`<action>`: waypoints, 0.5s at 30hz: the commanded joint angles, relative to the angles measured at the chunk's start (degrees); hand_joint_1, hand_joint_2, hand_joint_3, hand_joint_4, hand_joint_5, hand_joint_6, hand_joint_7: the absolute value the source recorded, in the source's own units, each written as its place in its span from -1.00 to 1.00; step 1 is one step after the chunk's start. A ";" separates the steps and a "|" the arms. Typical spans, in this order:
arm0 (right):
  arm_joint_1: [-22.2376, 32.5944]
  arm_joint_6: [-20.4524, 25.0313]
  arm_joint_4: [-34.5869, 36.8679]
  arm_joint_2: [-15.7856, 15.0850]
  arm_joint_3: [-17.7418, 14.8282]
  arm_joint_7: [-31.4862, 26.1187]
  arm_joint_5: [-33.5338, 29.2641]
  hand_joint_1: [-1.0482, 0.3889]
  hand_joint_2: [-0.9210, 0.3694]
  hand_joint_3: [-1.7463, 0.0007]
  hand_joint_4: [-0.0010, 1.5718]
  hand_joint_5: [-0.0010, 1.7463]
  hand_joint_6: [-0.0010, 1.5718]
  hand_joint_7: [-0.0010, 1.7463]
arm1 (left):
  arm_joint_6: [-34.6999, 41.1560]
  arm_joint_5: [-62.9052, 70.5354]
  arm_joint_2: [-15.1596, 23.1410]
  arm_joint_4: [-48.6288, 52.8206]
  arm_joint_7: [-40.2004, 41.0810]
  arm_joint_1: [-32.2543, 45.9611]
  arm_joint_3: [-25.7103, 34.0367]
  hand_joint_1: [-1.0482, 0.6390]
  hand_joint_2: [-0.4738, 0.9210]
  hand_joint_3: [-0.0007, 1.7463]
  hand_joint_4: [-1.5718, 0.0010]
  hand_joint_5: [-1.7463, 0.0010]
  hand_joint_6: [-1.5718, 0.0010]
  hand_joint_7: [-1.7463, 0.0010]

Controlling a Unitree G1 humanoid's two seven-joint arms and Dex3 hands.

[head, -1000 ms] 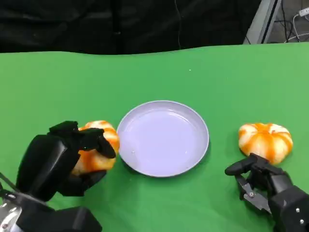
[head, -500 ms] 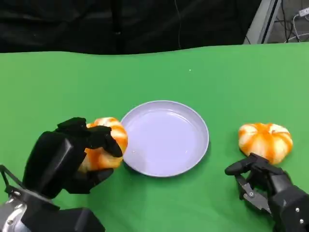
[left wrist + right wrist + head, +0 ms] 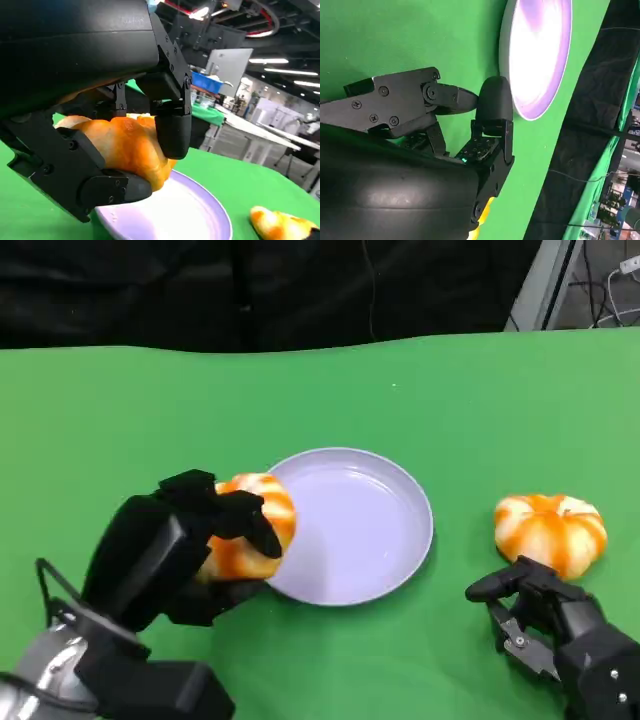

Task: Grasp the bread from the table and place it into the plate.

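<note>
the fingers (image 3: 243,518) of the left hand (image 3: 165,555) are clamped around an orange-and-white bread (image 3: 250,536), which is held above the left rim of the plate (image 3: 400,560); in the left wrist view the bread (image 3: 120,147) is seen pinched between the fingers (image 3: 172,127) just over the plate's edge (image 3: 220,212). the pale lilac plate is seen to hold nothing on its floor. a second bread (image 3: 550,530) is lying on the green worktop (image 3: 120,430), well to the right of the plate and apart from it. the right hand (image 3: 560,630) is set low at the near right, just in front of that second bread, its fingers (image 3: 495,585) closed and nothing gripped. open green surface is left behind the plate up to the far edge, beyond which a black curtain (image 3: 250,290) is hung.
</note>
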 commanded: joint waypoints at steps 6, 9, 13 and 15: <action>1.35 1.70 0.15 -0.53 0.36 -0.30 -0.61 0.04 -1.00 0.53 -0.15 1.00 -0.02 0.26 | -2.98 1.06 -0.19 4.47 3.49 -3.62 -1.09 0.02 0.41 0.08 -0.09 -0.85 -0.07 -0.43; 1.54 1.61 -0.06 -0.50 0.47 -0.56 -0.77 0.04 -1.00 0.53 -0.15 1.00 -0.01 0.27 | -2.94 1.22 -1.08 5.56 3.02 -5.01 -1.97 0.04 0.41 0.08 -0.07 -0.86 -0.06 -0.45; 1.99 1.66 -0.65 -0.37 0.71 -0.97 -0.98 0.04 -1.00 0.54 -0.14 1.00 -0.01 0.27 | -2.42 1.35 -2.95 7.90 1.84 -8.23 -4.15 0.10 0.45 0.02 -0.02 -0.90 -0.02 -0.48; 2.13 1.77 -0.88 -0.28 0.78 -0.97 -0.94 0.05 -1.00 0.53 -0.14 1.00 -0.01 0.28 | -2.24 1.16 -3.25 8.54 1.62 -8.89 -4.62 0.10 0.45 0.00 -0.02 -0.90 -0.02 -0.48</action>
